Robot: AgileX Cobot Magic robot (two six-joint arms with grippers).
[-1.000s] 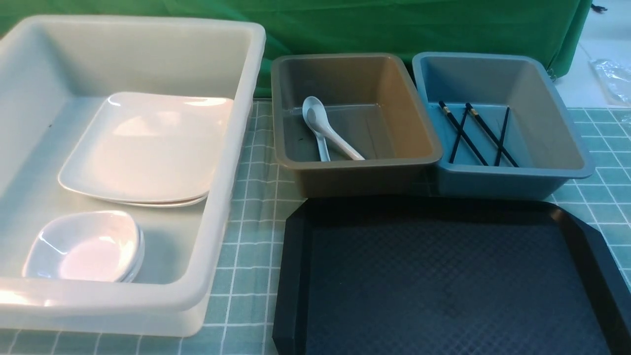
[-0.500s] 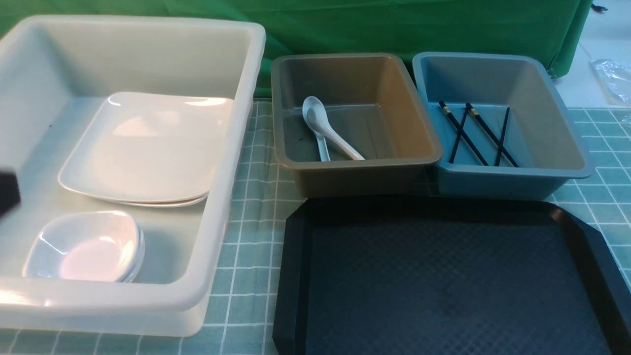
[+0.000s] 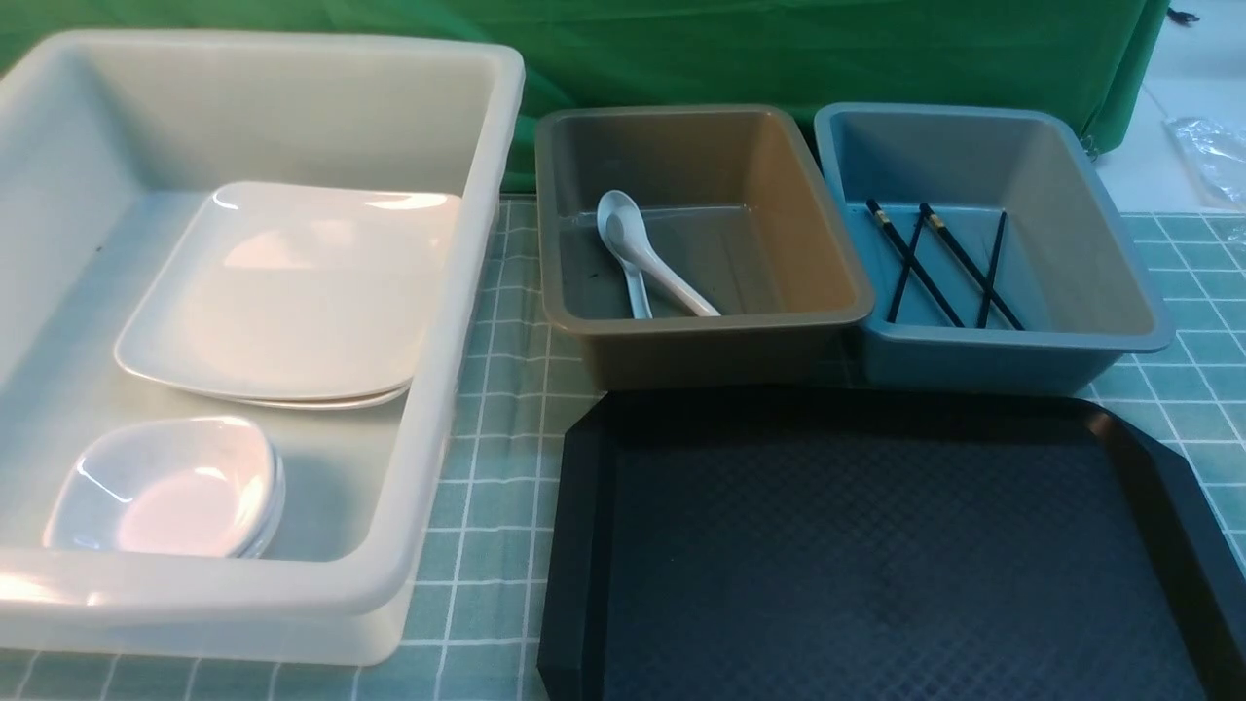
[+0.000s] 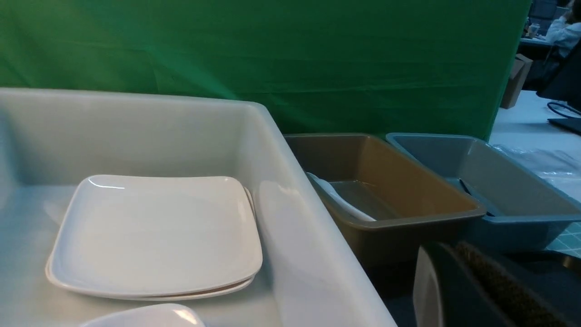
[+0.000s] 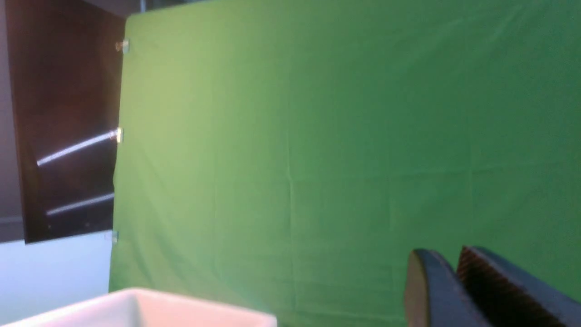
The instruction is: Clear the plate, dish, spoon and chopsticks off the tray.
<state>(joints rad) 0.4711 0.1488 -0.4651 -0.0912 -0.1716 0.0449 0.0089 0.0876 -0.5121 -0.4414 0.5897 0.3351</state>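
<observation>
**Table surface and what rests on it**

Table under a pale green checked cloth (image 3: pixel 492 487). Landmark: black tray (image 3: pixel 876 545), lying flat. Left of it, large white tub (image 3: pixel 428 438). Behind it, brown tub (image 3: pixel 701 350) and blue tub (image 3: pixel 1012 355), side by side, seemingly touching.

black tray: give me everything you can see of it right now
The tray is a large black rectangular plastic piece with cut-off corners, a raised smooth rim and a fine diamond-textured floor. It lies flat on the green checked cloth, nearest the robot, directly in front of the brown tub and blue tub. Nothing rests on its visible surface; its near edge runs out of the front view. No gripper touches it.
</observation>
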